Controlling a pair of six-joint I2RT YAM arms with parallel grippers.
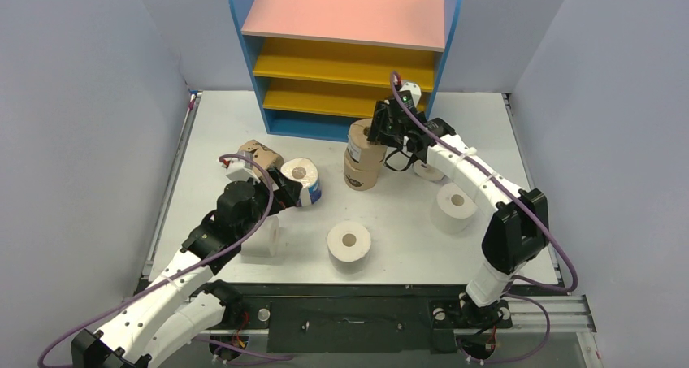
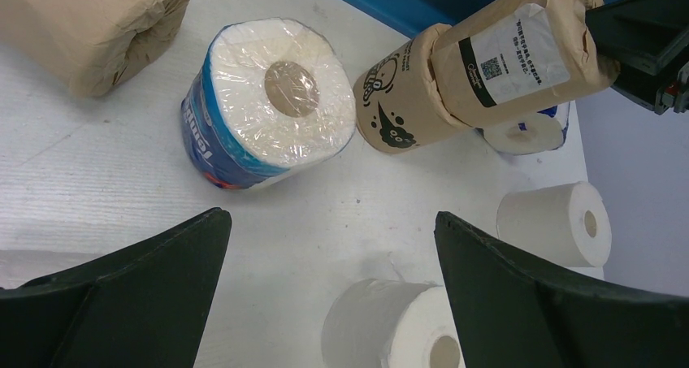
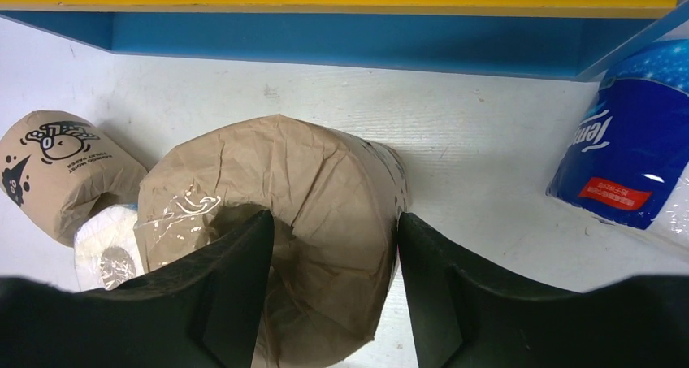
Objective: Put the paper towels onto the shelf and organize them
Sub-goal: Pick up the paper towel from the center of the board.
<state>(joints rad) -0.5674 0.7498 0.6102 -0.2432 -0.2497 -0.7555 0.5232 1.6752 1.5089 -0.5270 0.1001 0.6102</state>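
The shelf stands at the back of the table, its boards bare. In front of it two tan paper towels are stacked; my right gripper is about to close on the upper tan roll, one finger in its core and the other against its outer wall. The lower tan roll stands upright under it. My left gripper hangs open over bare table, just short of a blue-and-white roll. A third tan roll lies on its side behind that one.
White rolls stand at the front middle and at the right, and one lies on its side partly under my left arm. A second blue-and-white roll sits beneath my right arm near the shelf's right foot. Grey walls close in both sides.
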